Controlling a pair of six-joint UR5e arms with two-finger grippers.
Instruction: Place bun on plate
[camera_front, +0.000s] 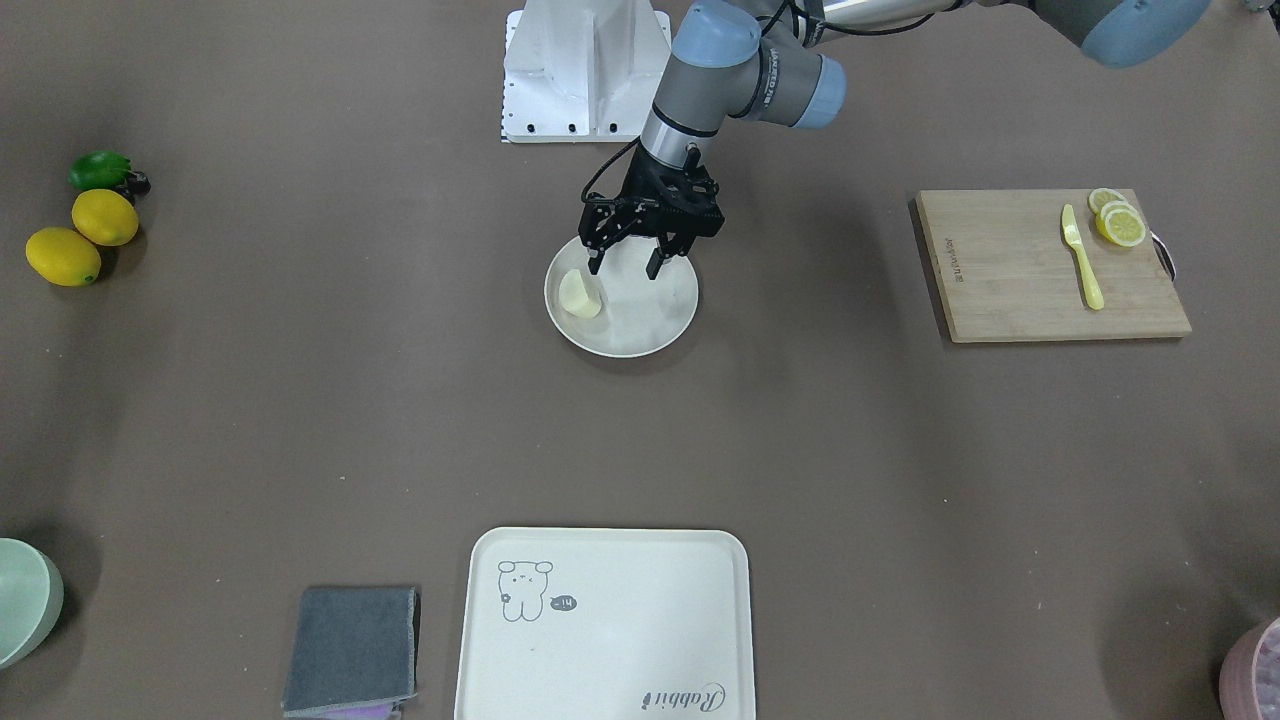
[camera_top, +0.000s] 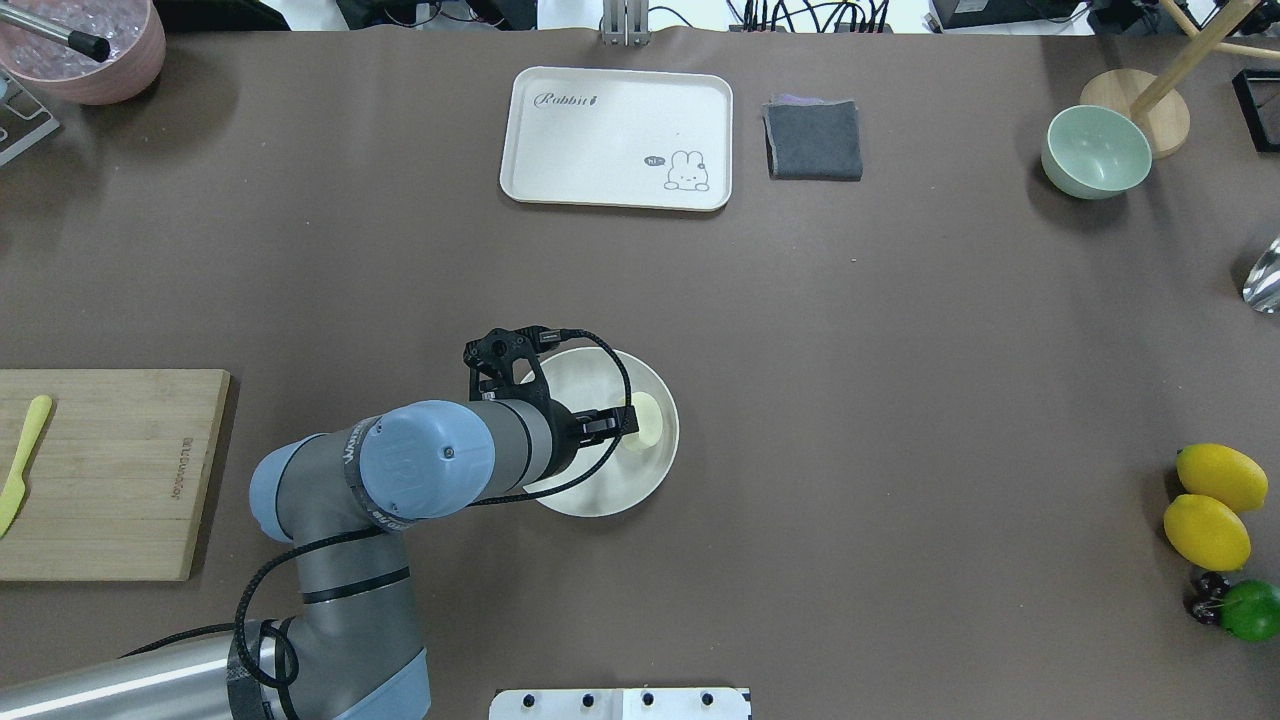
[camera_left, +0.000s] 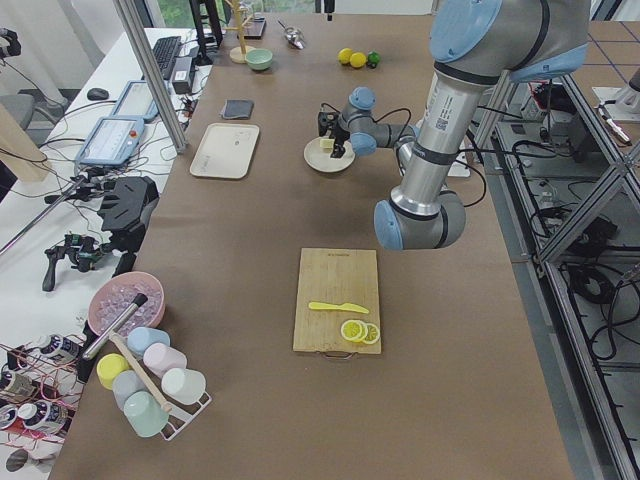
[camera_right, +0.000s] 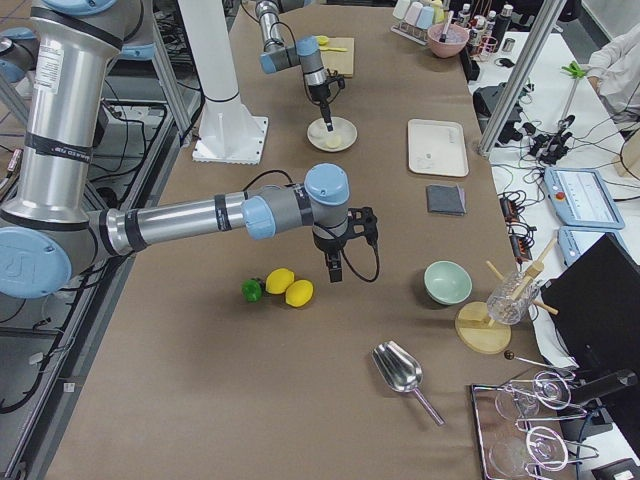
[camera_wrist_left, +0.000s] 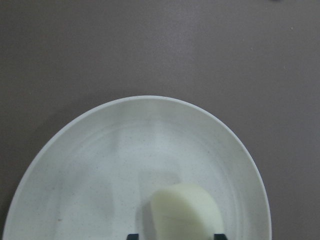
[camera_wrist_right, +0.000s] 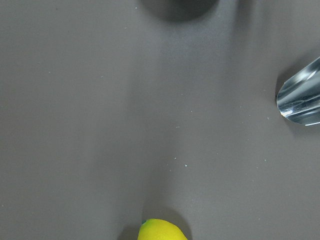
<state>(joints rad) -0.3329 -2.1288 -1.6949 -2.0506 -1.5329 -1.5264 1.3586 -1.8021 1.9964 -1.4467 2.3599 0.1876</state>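
Note:
The pale cream bun (camera_front: 581, 296) lies on the round off-white plate (camera_front: 650, 330), on its half nearer my right side. My left gripper (camera_front: 625, 268) hangs open just above the plate. In the left wrist view the bun (camera_wrist_left: 184, 212) sits between the two dark fingertips at the bottom edge, on the plate (camera_wrist_left: 100, 150). From overhead the bun (camera_top: 645, 420) shows just past the left fingers (camera_top: 605, 424). My right gripper (camera_right: 335, 262) shows only in the exterior right view, above the whole lemons, and it is open.
A wooden board (camera_front: 1010, 270) with a yellow knife (camera_front: 1083, 260) and lemon slices (camera_front: 1118, 222) lies on my left. The rabbit tray (camera_front: 605, 625) and a grey cloth (camera_front: 352, 648) are at the far edge. Two lemons (camera_front: 80, 235), a green bowl (camera_front: 25, 598) and a metal scoop (camera_wrist_right: 300, 97) are on my right.

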